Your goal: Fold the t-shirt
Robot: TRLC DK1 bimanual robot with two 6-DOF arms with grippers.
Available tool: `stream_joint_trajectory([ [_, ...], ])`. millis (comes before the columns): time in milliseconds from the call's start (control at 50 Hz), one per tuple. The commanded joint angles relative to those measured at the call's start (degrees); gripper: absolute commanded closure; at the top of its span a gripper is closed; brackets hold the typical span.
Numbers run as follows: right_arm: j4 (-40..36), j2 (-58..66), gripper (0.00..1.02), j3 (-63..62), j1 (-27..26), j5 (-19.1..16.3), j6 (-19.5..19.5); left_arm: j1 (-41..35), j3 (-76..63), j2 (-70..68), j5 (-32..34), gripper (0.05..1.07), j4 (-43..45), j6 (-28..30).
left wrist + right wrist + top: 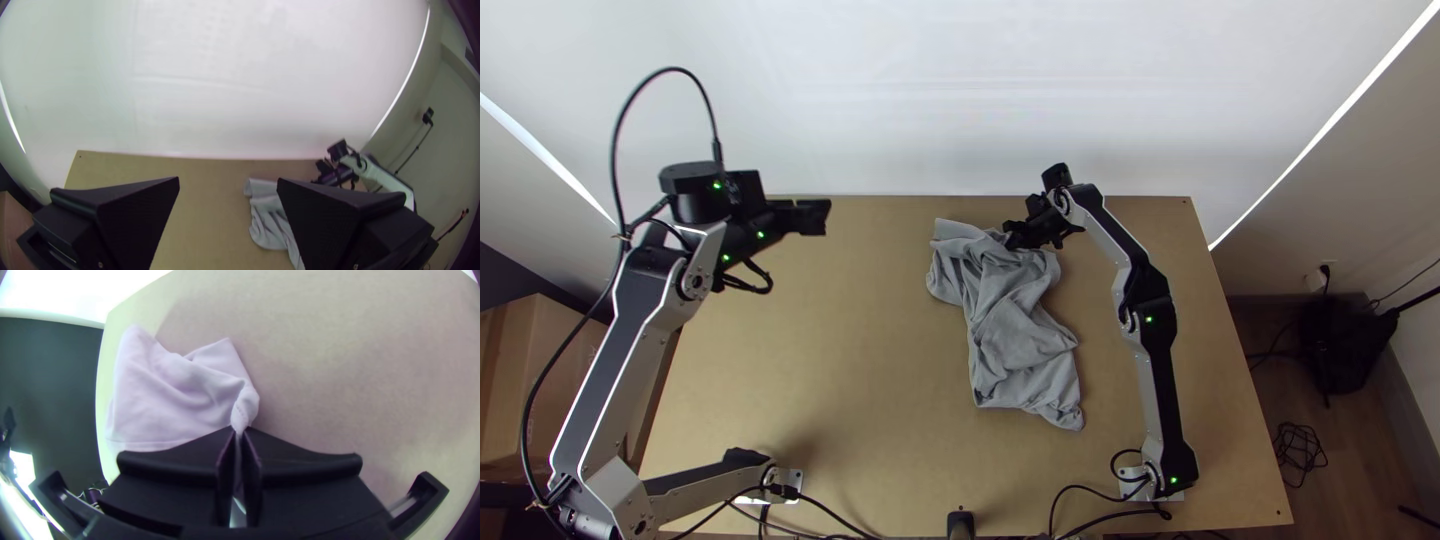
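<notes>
T-shirt (1020,335) bunched lengthwise on the tabletop (830,380), its far part pinched by the closed jaws of the right gripper (239,429). Lifting by so narrow a fold could cause slippage or tighter creasing. Right arm (1160,365) extended away from its base, wrist low; left arm (625,335) raised, left gripper (228,180) with jaws spread, well apart from the garment.
</notes>
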Motion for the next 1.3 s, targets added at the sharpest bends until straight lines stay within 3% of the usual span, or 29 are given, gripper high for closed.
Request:
stream_joint_trajectory([
  [0, 0.3, -7.1, 1.0, -2.16, -2.25, -0.6, -0.13, -4.87, -4.56, -1.22, -0.05, 0.09, -1.58, 3.17],
  [200, 0.3, -18.96, 1.0, -7.88, -7.35, -0.51, -1.45, -12.43, -7.2, 4.93, 0.13, 0.09, -2.63, 6.16],
  [580, 0.3, -35.31, 1.0, -21.67, -14.12, 0.28, -5.4, -19.11, 3.35, 26.73, 1.36, 0.1, 8.62, 3.7],
  [940, 1.35, -37.33, 1.0, -27.04, -13.85, 2.04, -5.84, -21.74, 27.43, 52.83, 7.07, 0.1, 10.03, -3.33],
  [1280, 5.57, -38.12, 1.0, -30.9, -11.74, 3.88, -5.23, -23.06, 42.19, 64.87, 9.97, 0.1, 11.87, -9.57],
])
